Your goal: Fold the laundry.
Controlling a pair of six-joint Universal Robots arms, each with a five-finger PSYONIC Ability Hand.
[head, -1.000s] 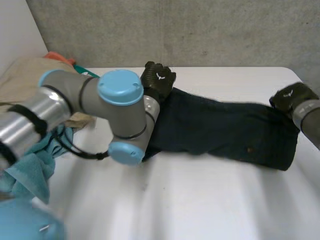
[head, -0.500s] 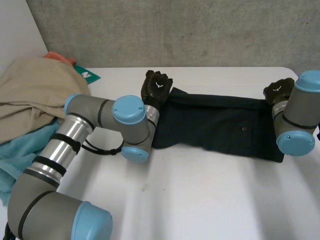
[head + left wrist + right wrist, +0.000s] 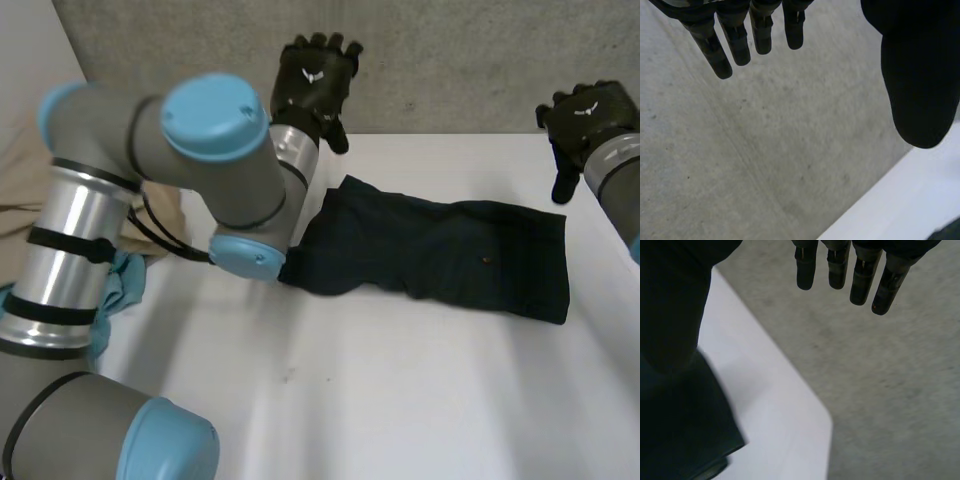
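A dark navy folded garment [image 3: 440, 260] lies flat on the white table [image 3: 400, 400], right of the middle and toward the far side. It forms a rough long rectangle running left to right, and its far-left corner stands up in a small peak. The left hand [image 3: 315, 80] hovers above the table's far edge, just beyond that corner and clear of the cloth, seen against the grey concrete wall [image 3: 450, 60]. In its wrist view the fingers [image 3: 735, 42] are straight and spread away from the thumb [image 3: 920, 75], released and grasping nothing. The right hand [image 3: 590, 115] hovers at the far right, above and beyond the garment's right end and apart from it. Its fingers [image 3: 860, 280] are also straight and its thumb [image 3: 670, 305] is held off to the side, so it too is released and empty, with the garment's end [image 3: 680, 440] on the table below the thumb. At the left edge of the table a beige cloth [image 3: 15, 185] and a teal towel [image 3: 120, 285] lie partly hidden behind the left arm [image 3: 210, 150].
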